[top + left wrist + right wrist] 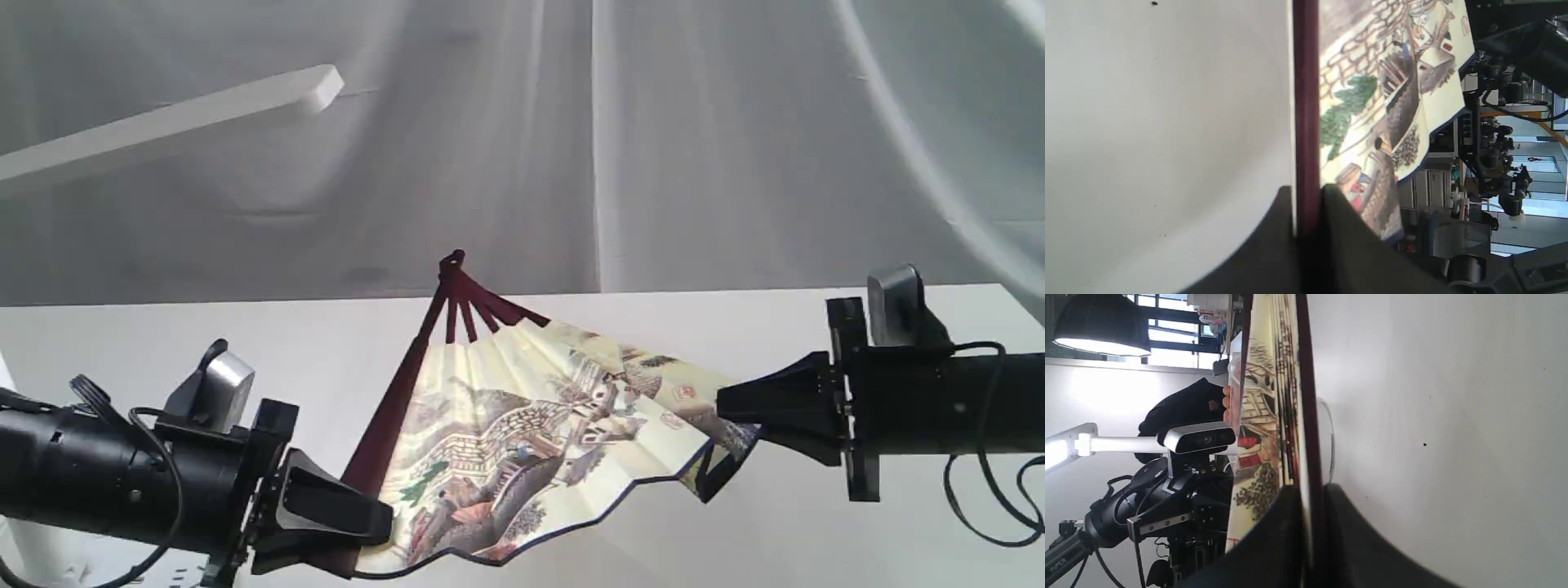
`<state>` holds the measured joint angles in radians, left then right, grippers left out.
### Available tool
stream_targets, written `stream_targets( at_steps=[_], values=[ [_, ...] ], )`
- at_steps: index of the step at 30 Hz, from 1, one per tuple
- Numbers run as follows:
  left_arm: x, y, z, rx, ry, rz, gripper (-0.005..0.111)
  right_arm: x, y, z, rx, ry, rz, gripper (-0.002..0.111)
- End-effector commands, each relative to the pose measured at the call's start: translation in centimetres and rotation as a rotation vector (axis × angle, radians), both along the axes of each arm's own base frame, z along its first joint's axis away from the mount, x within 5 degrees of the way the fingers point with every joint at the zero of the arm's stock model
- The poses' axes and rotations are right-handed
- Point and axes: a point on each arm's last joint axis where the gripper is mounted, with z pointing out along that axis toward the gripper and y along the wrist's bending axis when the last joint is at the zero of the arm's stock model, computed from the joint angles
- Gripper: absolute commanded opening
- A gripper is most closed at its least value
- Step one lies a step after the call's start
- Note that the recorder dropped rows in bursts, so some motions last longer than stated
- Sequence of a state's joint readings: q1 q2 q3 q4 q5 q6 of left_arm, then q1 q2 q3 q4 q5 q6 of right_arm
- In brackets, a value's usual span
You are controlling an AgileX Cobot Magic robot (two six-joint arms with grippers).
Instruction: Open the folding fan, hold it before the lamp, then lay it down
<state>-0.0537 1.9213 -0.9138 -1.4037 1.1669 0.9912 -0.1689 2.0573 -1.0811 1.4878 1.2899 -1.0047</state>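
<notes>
Above smooth table (784, 539), pleated folding fan (522, 425).

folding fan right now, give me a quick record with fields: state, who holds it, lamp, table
item: folding fan
state: spread open, painted side toward the exterior camera, pivot uppermost
holder one: left gripper shut on the maroon outer rib
holder two: right gripper shut on the opposite end rib
lamp: lamp bar head at upper left, above the fan, apart from it
table: table white, beneath the fan
</notes>
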Motion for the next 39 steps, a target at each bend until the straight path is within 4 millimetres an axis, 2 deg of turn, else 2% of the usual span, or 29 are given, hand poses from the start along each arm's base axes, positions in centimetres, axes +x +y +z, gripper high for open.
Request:
stream_targets(
  at_steps=[1,18,39],
  values=[
    [-0.8,-0.1,0.5,-0.004,-0.027,-0.095,0.000,0.7,-1.0,0.1,-0.026,-0.006,-0.099,0.000],
    [-0.7,-0.2,0.5,-0.014,0.004,-0.070,0.000,0.6,-2.8,-0.1,-0.045,-0.003,-0.125,0.000],
    [-1.5,0.1,-0.1,0.060,0.017,-0.157,0.000,1.2,-2.9,0.4,0.006,-0.031,-0.193,0.000]
  ],
)
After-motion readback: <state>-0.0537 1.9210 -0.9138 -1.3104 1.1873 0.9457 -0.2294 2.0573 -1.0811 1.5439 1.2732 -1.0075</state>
